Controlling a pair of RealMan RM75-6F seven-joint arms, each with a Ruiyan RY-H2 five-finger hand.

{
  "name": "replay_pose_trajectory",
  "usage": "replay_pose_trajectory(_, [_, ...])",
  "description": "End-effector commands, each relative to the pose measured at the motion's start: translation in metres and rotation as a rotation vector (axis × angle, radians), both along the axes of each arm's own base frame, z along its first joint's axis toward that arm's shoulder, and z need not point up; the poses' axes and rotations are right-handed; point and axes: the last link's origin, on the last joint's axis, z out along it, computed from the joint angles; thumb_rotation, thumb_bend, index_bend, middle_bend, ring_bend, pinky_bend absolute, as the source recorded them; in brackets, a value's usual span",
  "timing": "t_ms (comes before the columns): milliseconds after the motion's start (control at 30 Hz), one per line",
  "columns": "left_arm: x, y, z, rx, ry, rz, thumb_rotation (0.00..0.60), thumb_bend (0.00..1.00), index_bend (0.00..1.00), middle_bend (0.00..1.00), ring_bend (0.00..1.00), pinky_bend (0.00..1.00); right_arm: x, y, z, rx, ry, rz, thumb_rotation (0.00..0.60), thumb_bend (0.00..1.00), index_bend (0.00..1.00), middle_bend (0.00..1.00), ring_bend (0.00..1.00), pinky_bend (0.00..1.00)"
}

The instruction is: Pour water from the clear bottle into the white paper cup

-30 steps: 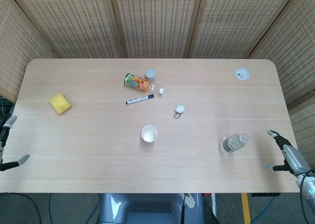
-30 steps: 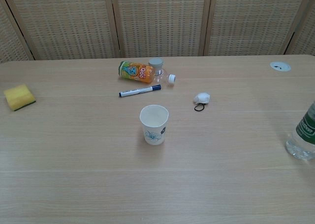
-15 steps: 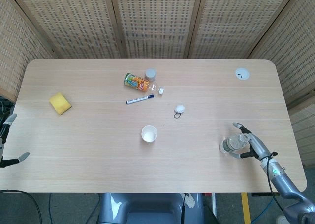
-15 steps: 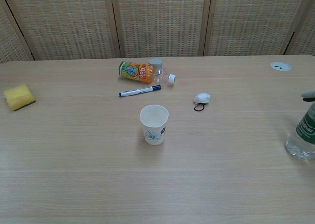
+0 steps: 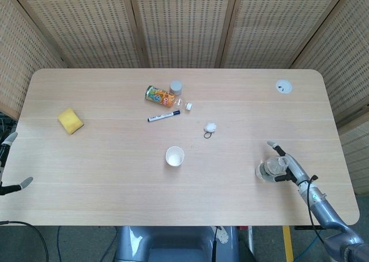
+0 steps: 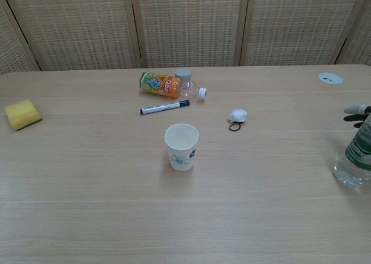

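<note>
Standing upright near the right end of the table (image 5: 104, 158), the clear bottle (image 5: 268, 170) had the right hand (image 5: 283, 165) wrapped about it, fingers curled round its lower part and one fingertip (image 5: 270, 143) pointing off past it; from the chest view only the tips of those fingers (image 6: 355, 109) showed at the frame's edge, just beyond the bottle's green label, so I could not tell how firm the grip was; the bottle's base sat on the tabletop. Well to the left of that hand stood the white paper cup (image 5: 174, 156), upright and open-mouthed, with a small blue flower print on its side in the chest view; between cup and hand, and further back, lay a small white lump with a dark loop (image 5: 210, 128). Beyond the cup lay a blue-capped marker (image 5: 164, 117), and beyond that an orange bottle (image 5: 161, 96) on its side, a grey cap (image 5: 176, 87) just beside it and a small white cap (image 5: 189, 106) near its neck. Far from the right hand, toward the left end, sat a yellow sponge (image 5: 70, 121); a round white disc (image 5: 283, 87) was set in the far right corner. The left hand (image 5: 8, 164) hung off the left edge of the table, holding nothing, its fingers apart.
</note>
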Motion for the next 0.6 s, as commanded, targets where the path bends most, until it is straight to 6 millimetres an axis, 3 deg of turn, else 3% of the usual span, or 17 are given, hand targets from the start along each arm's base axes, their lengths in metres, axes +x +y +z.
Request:
replay_pose_trajectory(33, [0.0,0.0,0.0,0.0,0.001,-0.001,0.6,0.0,0.0,0.0,0.0,0.0,0.001,-0.003,-0.004,-0.015,-0.001,-0.011,0.6,0.04,0.27,0.27,0.06,0.04])
replay_pose_trajectory(67, [0.0,0.0,0.0,0.0,0.002,-0.001,0.6,0.0,0.0,0.0,0.0,0.0,0.001,-0.003,-0.005,-0.018,0.001,-0.015,0.6,0.08,0.32,0.32,0.1,0.07])
replay_pose_trajectory(133, [0.0,0.0,0.0,-0.001,0.002,0.0,0.6,0.0,0.0,0.0,0.0,0.0,0.001,-0.003,-0.006,-0.034,0.001,-0.018,0.6,0.3,0.44,0.42,0.23,0.22])
replay_pose_trajectory(233, [0.0,0.0,-0.001,-0.001,0.002,0.002,0.6,0.0,0.0,0.0,0.0,0.0,0.003,-0.005,-0.005,-0.072,-0.004,-0.015,0.6,0.55,0.53,0.52,0.38,0.4])
replay_pose_trajectory(300, [0.0,0.0,-0.001,-0.001,0.002,0.002,0.6,0.0,0.0,0.0,0.0,0.0,0.006,-0.006,-0.004,-0.099,-0.006,-0.009,0.6,0.64,0.55,0.56,0.43,0.49])
replay_pose_trajectory(433, [0.0,0.0,-0.001,-0.005,0.003,0.003,0.6,0.0,0.0,0.0,0.0,0.0,0.015,-0.011,-0.002,-0.141,-0.005,0.012,0.6,0.69,0.57,0.57,0.49,0.6])
replay_pose_trajectory(533, [0.0,0.0,-0.002,-0.01,0.006,0.004,0.6,0.0,0.0,0.0,0.0,0.0,0.025,-0.016,0.0,-0.161,0.003,0.04,0.6,0.69,0.57,0.57,0.5,0.63])
replay_pose_trajectory(600, [0.001,0.0,-0.004,-0.015,0.01,0.004,0.6,0.0,0.0,0.0,0.0,0.0,0.044,-0.027,0.004,-0.185,0.045,0.103,0.6,0.69,0.57,0.57,0.51,0.65])
